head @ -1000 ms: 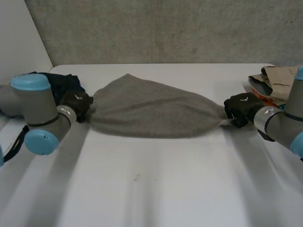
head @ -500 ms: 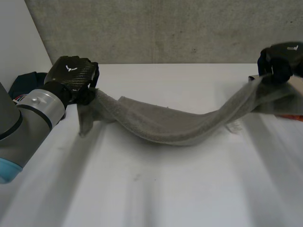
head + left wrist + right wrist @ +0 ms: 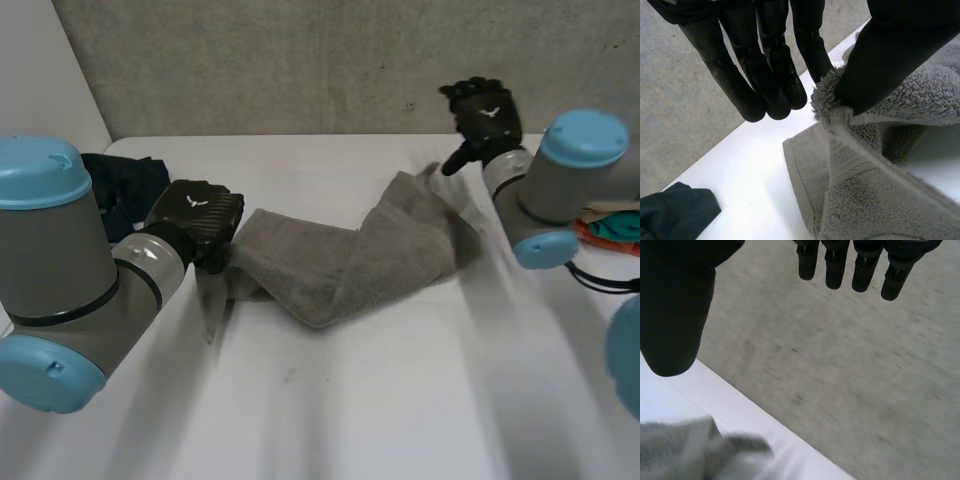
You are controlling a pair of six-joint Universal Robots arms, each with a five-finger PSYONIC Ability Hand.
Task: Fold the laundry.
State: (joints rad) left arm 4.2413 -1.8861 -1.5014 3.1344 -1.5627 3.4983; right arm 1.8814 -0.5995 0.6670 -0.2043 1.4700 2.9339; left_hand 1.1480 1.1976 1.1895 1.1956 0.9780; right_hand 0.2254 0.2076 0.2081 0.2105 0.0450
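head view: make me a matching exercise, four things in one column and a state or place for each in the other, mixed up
1 left hand
2 right hand
3 grey terry towel
4 dark navy garment

a open, raised, holding nothing
b crumpled in the middle of the white table
c pinching the towel's end
d at the table's far left corner

Pairs: 1-c, 2-a, 3-b, 4-d

Two thick grey tubular arms here, left arm point(image 3: 60, 270) and right arm point(image 3: 560, 190), their joints capped in rounded light blue. Silver wrist rings point(image 3: 150, 256) lead into the black left hand point(image 3: 195, 215), its back weave-patterned, and the black right hand point(image 3: 485, 115), each stamped with a small white emblem.
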